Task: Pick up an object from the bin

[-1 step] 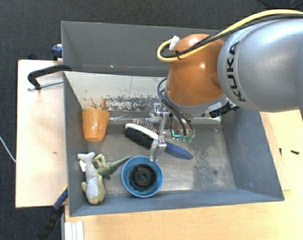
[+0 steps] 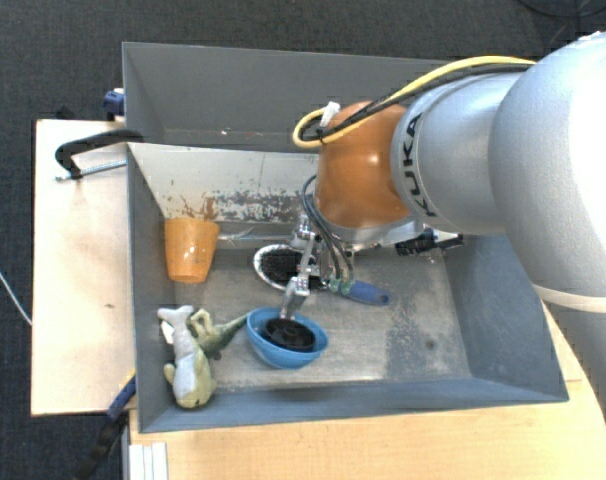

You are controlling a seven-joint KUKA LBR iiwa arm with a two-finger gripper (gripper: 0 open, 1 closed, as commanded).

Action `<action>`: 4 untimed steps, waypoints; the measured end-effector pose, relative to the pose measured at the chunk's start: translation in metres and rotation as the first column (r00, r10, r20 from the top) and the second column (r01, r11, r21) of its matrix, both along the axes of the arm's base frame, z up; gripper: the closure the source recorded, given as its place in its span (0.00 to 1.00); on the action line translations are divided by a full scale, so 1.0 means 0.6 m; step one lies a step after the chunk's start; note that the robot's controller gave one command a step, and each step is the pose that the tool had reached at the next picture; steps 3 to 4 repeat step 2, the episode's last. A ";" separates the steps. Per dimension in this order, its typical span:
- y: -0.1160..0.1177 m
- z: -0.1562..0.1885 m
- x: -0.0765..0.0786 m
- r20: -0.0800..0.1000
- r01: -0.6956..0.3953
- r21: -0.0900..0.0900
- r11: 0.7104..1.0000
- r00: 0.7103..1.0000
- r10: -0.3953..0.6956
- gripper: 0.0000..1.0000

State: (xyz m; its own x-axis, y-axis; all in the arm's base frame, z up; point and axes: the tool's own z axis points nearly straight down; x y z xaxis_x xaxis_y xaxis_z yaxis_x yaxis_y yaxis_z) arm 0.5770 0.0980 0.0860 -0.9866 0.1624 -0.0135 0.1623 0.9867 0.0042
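- Closest to the lens: grey arm (image 2: 543,148), in from the right, with orange wrist cover (image 2: 358,168) and yellow cable (image 2: 453,68) over the middle of the bin (image 2: 483,318).
- Below the cover: pincer (image 2: 292,306), pointed down at the far rim of a blue bowl (image 2: 313,348). How far open, cannot tell; nothing seen held in it.
- Blue bowl: round, dark inside, on the bin floor at front centre, near the front wall. Likely the thing to pick, judging by the pincer right at its rim.
- Touching that rim or just above it: cannot tell.
- For a good grasp: take the rim wall, one side inside and one outside. Go straight down and close only once the rim sits well in. Lift straight up and gently, since a bowl held by one edge will probably tilt.
- Just behind the pincer: black round thing (image 2: 278,263), too dark to name. Keep clear of it on the lift.
- Just to the right: small blue-handled thing (image 2: 368,293), partly under the wrist.
- Left of the bowl, almost touching: white and green plush toy (image 2: 190,363) in the front left corner. Could be nudged if the bowl slides that way.
- Farther left and back: orange cup (image 2: 190,248) by the left wall, well apart from the pincer.
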 end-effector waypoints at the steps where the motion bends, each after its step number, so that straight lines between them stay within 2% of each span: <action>1: 0.001 -0.001 -0.005 -0.009 -0.001 0.000 1.000 1.000 0.001 1.00; 2: 0.001 0.206 -0.002 -0.001 -0.025 0.001 1.000 1.000 0.025 1.00; 4: 0.001 0.206 -0.002 -0.001 -0.025 0.001 1.000 1.000 0.025 1.00</action>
